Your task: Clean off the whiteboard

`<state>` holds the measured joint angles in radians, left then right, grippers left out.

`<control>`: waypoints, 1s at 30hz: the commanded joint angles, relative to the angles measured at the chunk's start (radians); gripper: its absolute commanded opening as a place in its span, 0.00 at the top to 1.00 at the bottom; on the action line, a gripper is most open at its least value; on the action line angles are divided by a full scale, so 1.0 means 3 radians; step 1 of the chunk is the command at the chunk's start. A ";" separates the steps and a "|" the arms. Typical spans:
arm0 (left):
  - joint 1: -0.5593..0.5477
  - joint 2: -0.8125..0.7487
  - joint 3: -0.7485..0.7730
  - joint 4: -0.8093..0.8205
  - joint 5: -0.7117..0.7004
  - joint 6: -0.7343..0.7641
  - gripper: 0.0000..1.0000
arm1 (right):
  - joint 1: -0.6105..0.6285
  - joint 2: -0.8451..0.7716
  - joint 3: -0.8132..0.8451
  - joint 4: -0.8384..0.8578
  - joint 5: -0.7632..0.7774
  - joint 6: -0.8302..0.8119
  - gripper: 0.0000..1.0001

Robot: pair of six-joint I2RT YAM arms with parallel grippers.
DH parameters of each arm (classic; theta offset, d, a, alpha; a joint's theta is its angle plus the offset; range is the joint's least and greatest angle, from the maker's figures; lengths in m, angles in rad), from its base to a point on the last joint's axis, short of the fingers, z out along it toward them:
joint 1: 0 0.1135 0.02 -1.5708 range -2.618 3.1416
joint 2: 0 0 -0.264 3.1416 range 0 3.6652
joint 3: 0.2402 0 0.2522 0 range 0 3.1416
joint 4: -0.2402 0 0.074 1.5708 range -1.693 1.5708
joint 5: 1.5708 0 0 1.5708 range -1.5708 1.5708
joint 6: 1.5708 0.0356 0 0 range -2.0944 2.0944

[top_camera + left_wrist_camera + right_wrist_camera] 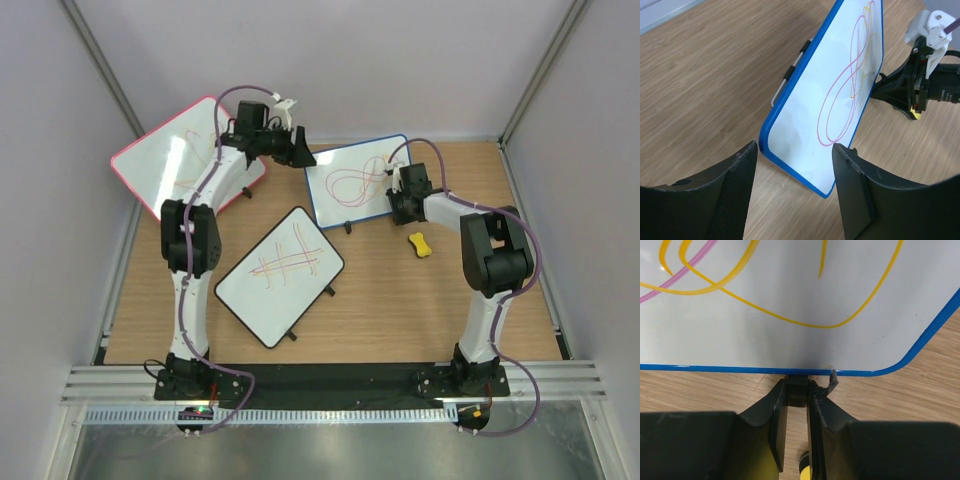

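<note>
The blue-framed whiteboard (355, 182) lies at the back middle of the table with purple and orange loops on it. It fills the top of the right wrist view (790, 300) and stands tilted in the left wrist view (840, 85). My right gripper (398, 195) is shut on a small black foot (796, 392) at the board's right edge. My left gripper (300, 155) is open and empty at the board's left corner, its fingertips (747, 150) either side of that corner, not touching. A yellow eraser (422, 244) lies on the table right of the board.
A pink-framed board (185, 160) leans at the back left under my left arm. A black-framed board (280, 275) with crossed lines lies in the middle. The table (400, 310) is walled at the back and on both sides.
</note>
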<state>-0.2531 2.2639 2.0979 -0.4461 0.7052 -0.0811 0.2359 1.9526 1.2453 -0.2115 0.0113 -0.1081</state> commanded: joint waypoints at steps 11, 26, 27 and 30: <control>0.0015 0.0103 0.0155 -0.0190 0.0324 0.0505 0.59 | 0.0062 0.0154 -0.0025 -0.0200 -0.0273 -0.0003 0.99; 0.0036 0.0359 0.0442 -0.0210 0.0390 0.0695 0.71 | 0.0067 0.0174 -0.0014 -0.0190 -0.0247 0.0003 0.99; 0.0031 0.0364 0.0452 -0.0205 0.0390 0.0695 0.76 | 0.0067 0.0174 -0.0014 -0.0195 -0.0247 0.0003 0.99; 0.0041 0.0369 0.0452 -0.0200 0.0421 0.0700 0.91 | 0.0067 0.0169 -0.0014 -0.0200 -0.0247 0.0003 0.99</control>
<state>-0.2459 2.3688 2.1994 -0.5198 0.8379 0.0799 0.2356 1.9533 1.2457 -0.2096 0.0032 -0.1074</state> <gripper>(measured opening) 0.171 0.248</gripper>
